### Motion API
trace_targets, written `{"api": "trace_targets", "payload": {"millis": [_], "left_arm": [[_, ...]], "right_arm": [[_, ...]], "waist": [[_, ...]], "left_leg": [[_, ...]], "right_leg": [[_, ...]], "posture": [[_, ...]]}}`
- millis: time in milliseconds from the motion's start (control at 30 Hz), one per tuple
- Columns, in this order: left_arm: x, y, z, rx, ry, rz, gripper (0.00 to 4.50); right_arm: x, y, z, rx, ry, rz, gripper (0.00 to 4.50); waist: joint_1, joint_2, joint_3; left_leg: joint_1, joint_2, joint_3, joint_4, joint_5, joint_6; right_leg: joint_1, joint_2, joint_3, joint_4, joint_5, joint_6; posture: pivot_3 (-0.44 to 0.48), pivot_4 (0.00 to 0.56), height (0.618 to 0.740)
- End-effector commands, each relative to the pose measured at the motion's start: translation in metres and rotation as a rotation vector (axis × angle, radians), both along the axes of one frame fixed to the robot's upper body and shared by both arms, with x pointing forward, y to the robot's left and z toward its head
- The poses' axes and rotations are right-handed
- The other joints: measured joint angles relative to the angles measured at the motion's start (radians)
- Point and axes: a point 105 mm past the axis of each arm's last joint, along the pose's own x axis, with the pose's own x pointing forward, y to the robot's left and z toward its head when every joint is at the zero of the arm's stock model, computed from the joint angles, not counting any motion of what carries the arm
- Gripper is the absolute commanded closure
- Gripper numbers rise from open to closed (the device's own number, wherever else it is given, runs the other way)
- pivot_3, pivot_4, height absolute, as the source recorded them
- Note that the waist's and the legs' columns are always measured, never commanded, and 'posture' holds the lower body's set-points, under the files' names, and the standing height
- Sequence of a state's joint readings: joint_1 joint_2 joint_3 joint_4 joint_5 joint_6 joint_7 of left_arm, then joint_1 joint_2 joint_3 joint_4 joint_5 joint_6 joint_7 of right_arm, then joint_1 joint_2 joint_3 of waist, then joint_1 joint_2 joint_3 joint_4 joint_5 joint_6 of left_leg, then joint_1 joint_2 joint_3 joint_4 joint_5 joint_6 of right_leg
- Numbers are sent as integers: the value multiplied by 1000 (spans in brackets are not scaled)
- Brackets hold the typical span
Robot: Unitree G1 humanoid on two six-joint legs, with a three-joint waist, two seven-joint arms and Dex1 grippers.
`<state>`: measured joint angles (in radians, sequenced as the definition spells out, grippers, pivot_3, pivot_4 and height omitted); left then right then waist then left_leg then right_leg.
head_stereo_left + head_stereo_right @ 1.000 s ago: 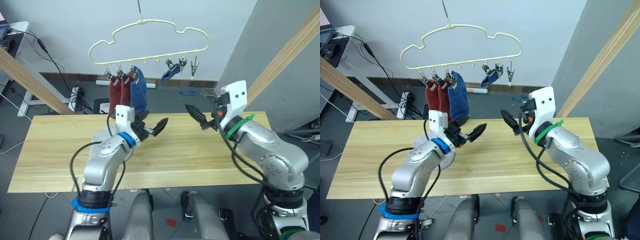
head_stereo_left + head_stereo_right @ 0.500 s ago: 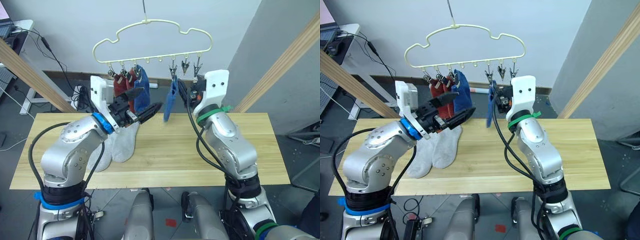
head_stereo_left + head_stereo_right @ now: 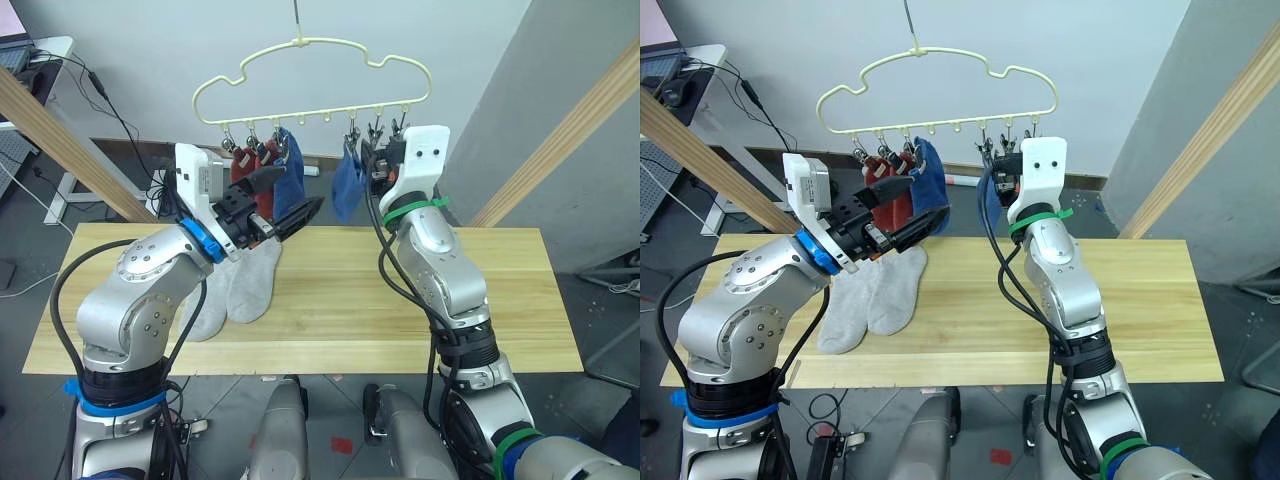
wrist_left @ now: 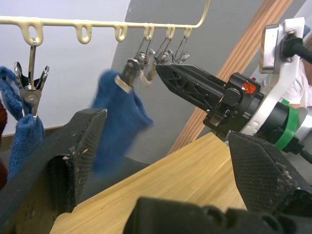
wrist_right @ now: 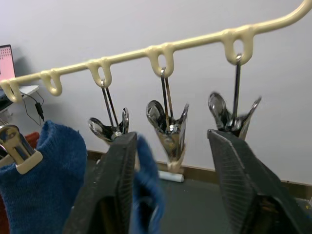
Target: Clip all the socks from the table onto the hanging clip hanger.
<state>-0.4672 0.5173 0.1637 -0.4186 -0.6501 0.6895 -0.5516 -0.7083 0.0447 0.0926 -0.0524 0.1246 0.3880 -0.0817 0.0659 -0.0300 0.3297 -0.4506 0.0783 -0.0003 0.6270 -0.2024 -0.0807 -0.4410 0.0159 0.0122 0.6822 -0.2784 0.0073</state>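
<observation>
- Left eye view: the pale-yellow clip hanger [image 3: 312, 70] hangs by its hook above the far edge of the desk [image 3: 330, 300]. Two rust-red socks [image 3: 243, 166] and one blue sock [image 3: 290, 183] hang clipped at its left end. The right hand [image 3: 368, 160] is raised to the bar's right half, where a second blue sock [image 3: 348, 187] hangs just beside it, probably so its cuff can meet a clip.
- Right eye view: two light grey socks [image 3: 872, 302] lie flat side by side on the left of the desk, unclipped. The left hand [image 3: 910, 212] hovers above them with its fingers spread and empty, likely held back until the right arm is out of the way.
- Left wrist view: the second blue sock appears to hang from a metal clip [image 4: 132, 69], soft and slightly bunched; the black finger of the right hand reaches in close beside that clip.
- Right wrist view: three metal clips [image 5: 168, 124] dangle from the bar's loops, the left one holding the second blue sock, the other two empty. The right hand's fingers stand apart, with blue knit between them low in the view; whether they grip it I cannot tell.
</observation>
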Motion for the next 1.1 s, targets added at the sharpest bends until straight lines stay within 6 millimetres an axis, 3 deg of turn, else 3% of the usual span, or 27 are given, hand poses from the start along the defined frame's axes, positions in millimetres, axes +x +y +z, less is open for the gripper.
{"api": "trace_targets", "payload": {"millis": [33,300,767,1100], "left_arm": [[-5,2,11,-1,-58,8,0],[-6,2,14,-5,-68,0,0],[-6,3,13,-2,-72,11,0],[-7,3,14,-5,-78,9,0]], "right_arm": [[-4,0,21,27,-78,-2,2150],[4,0,27,39,-85,-31,2150],[8,22,32,74,-75,63,2150],[12,25,33,95,-63,74,2150]], "waist": [[1,0,0],[12,0,0],[13,0,0],[14,0,0]], "left_leg": [[0,0,0,0,0,0],[0,0,0,0,0,0],[0,0,0,0,0,0],[0,0,0,1,0,0]], "right_leg": [[0,0,0,0,0,0],[0,0,0,0,0,-1],[0,0,0,1,1,-1],[0,0,0,1,1,-1]], "posture": [[239,333,740],[246,339,740],[261,338,740],[264,339,740]]}}
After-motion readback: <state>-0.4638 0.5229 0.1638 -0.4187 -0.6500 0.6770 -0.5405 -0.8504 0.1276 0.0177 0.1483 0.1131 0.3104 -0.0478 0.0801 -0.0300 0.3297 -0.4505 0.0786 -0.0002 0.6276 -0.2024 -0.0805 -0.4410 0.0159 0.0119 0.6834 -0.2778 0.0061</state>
